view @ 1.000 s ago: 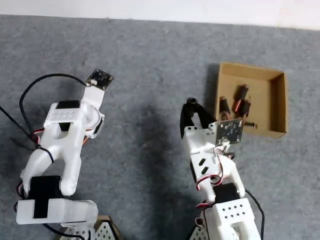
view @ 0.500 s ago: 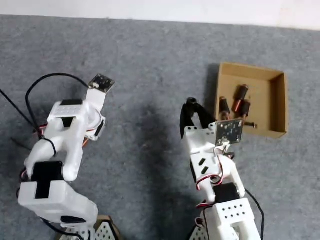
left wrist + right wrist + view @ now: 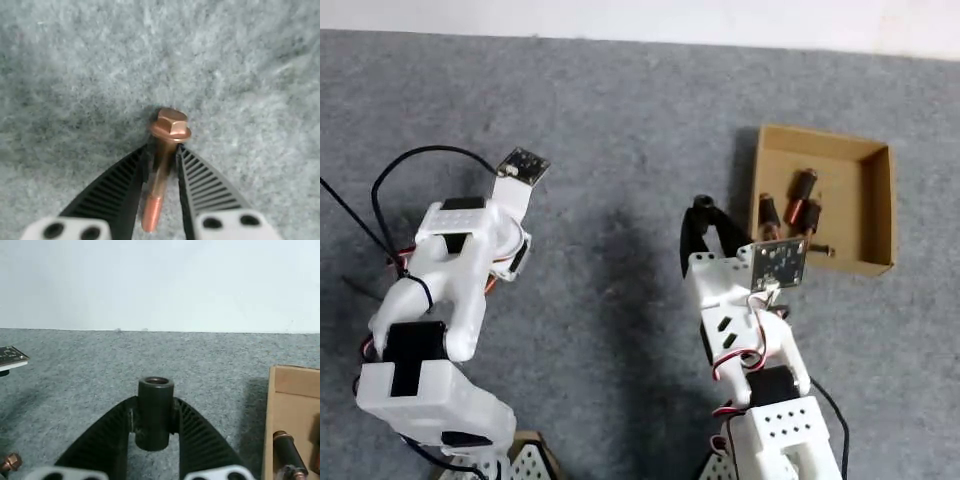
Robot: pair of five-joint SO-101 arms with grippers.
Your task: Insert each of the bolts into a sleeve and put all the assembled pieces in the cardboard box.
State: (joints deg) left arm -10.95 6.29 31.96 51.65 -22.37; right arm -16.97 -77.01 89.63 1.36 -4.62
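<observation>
Box (image 3: 876, 205) holds assembled pieces (image 3: 802, 192); left end effector (image 3: 161, 150) is open around bolt (image 3: 170, 126), right end effector (image 3: 155, 404) grips sleeve (image 3: 155, 389).

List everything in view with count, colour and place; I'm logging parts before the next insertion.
bolt: one, copper, on the mat between the left gripper's fingers.
sleeve: one, black, in the right gripper.
assembled pieces: about three, copper and dark, in the cardboard box.
cardboard box: one, brown, on the mat beside the right arm.
mat: one, grey, covering the table.
left gripper: one, black fingers, open around the bolt.
right gripper: one, black fingers, shut on the sleeve.
</observation>
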